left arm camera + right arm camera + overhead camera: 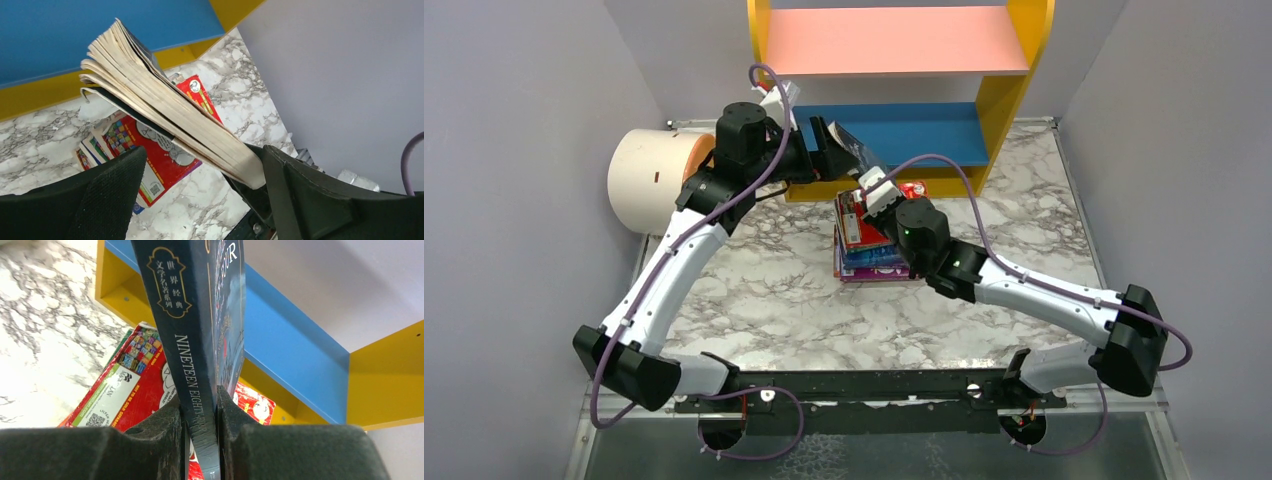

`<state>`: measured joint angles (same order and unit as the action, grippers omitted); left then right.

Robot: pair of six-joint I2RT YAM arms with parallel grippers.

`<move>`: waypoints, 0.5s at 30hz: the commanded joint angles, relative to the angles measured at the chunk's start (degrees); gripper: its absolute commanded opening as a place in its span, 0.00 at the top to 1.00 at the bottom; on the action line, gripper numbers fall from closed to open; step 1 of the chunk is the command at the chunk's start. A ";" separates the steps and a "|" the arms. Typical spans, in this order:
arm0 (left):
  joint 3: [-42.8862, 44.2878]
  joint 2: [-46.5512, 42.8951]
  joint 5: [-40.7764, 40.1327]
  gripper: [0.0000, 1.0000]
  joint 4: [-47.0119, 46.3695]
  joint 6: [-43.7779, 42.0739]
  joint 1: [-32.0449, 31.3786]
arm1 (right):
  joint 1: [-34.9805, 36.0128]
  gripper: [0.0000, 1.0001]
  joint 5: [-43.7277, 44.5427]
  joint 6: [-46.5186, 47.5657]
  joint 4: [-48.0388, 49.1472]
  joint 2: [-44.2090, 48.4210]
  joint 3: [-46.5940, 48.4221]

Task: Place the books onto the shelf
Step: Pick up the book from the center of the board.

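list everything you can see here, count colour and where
Nineteen Eighty-Four book: one, dark blue, held in the air in front of the shelf
stack of books: several, red on top, blue and purple below, mid table
red book: one, flat on top of the stack
shelf: one, yellow sides, pink and blue boards, far edge
cylinder: one, cream with orange end, far left
table: one, grey-white marble
left tool: one, black, open around the book's page edge
right tool: one, black, shut on its spine

Bright, even light; faint soft shadows on the marble table (754, 300). Wrist views sharp, slightly soft at bottom.
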<state>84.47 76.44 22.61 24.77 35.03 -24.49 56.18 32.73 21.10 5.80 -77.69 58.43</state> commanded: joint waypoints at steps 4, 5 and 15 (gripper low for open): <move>-2.11 -7.61 -10.11 0.20 -1.48 -1.49 0.18 | 0.13 0.99 -3.99 -10.58 -2.29 5.09 1.66; -2.85 -8.81 -11.91 0.20 -1.47 -1.68 0.23 | 0.13 0.99 -3.99 -11.30 -2.55 5.17 2.22; -9.78 -17.02 -22.35 0.18 -1.98 -4.41 0.23 | 0.13 0.99 -0.04 -12.91 -0.90 -0.57 8.76</move>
<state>76.90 61.06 5.89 23.97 32.75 -24.43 56.18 30.79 10.22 -0.03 -76.03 62.28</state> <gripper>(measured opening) 0.821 0.179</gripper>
